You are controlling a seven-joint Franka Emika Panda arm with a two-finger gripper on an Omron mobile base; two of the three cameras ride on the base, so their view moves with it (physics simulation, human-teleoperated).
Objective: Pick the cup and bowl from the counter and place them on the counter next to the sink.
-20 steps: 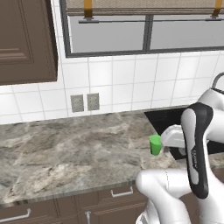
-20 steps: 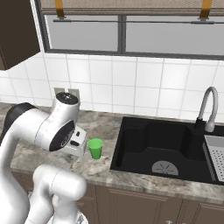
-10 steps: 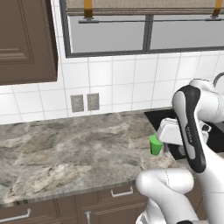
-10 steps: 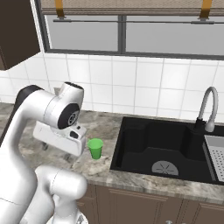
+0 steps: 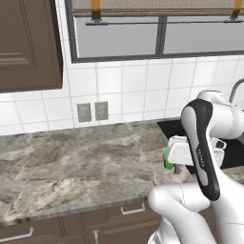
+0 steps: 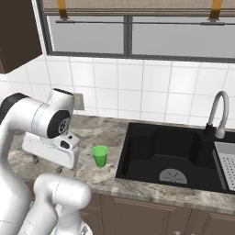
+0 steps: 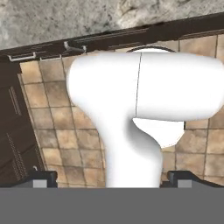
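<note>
The small green cup (image 6: 100, 155) stands upright on the grey stone counter (image 6: 94, 133), just left of the black sink (image 6: 170, 151). My gripper (image 6: 46, 165) hangs open and empty left of the cup, over the counter's front edge, fingers pointing down. In the left base view my hand hides most of the cup (image 5: 166, 160). In the hand view the open gripper (image 7: 111, 179) looks down past the counter (image 7: 65, 17) edge at the cabinet fronts and floor. The bowl is out of view.
A chrome faucet (image 6: 217, 115) rises behind the sink and a grey perforated tray (image 6: 226, 159) sits in its right basin. Wall outlets (image 5: 92, 111) sit on the tiled backsplash. A dark upper cabinet (image 5: 28, 45) hangs at the left. The brown floor tiles (image 7: 48, 122) lie below.
My arm has lifted and swung, carrying the hand leftward away from the cup and out over the counter's front edge. The cup has not moved. The gripper stays open.
</note>
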